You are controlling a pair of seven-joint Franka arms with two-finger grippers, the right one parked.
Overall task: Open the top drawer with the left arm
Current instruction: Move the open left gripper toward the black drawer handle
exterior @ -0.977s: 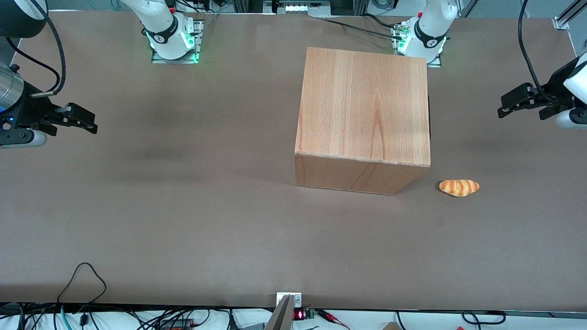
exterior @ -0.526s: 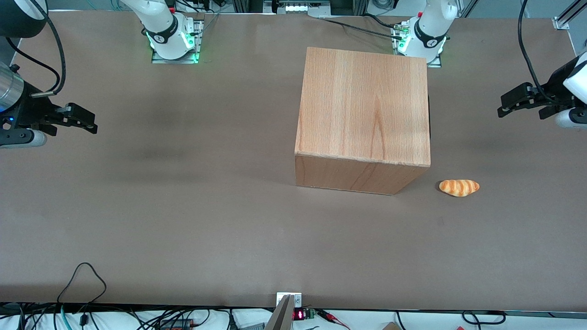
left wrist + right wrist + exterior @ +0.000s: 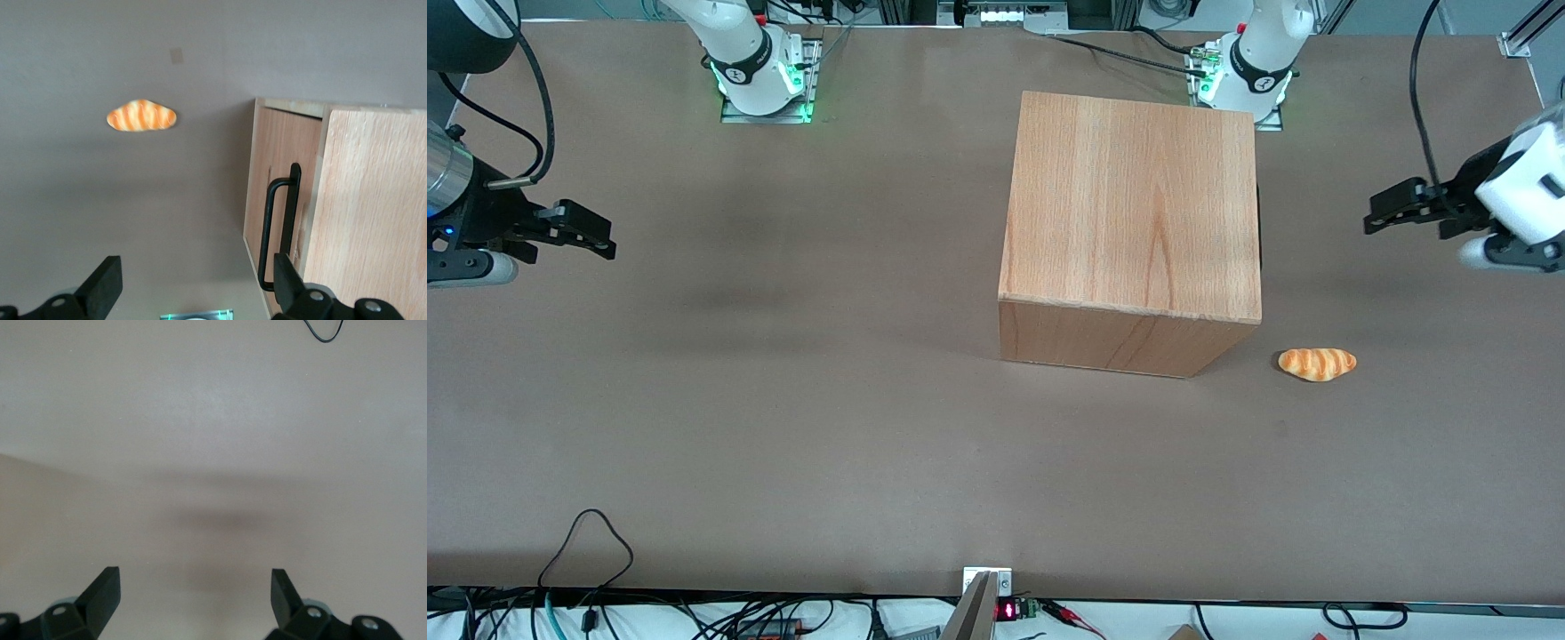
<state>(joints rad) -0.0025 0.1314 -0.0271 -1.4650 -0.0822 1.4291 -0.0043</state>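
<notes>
A pale tan wood grain is being shown by the cabinet (image 3: 1129, 204). Its handle (image 3: 279, 227) is being seen as black. Orange and cream stripes are being carried by the bread roll (image 3: 1317, 364). The black gripper (image 3: 1383, 216) is being held over the table (image 3: 783, 400), which is being seen as perhaps grey-brown.

We saw the top drawer (image 3: 283, 200) shut flush in its wooden cabinet (image 3: 1134, 209), black handle (image 3: 279, 227) untouched; the left arm's gripper (image 3: 1392, 213) hovered well apart, fingers (image 3: 103, 287) spread wide.
</notes>
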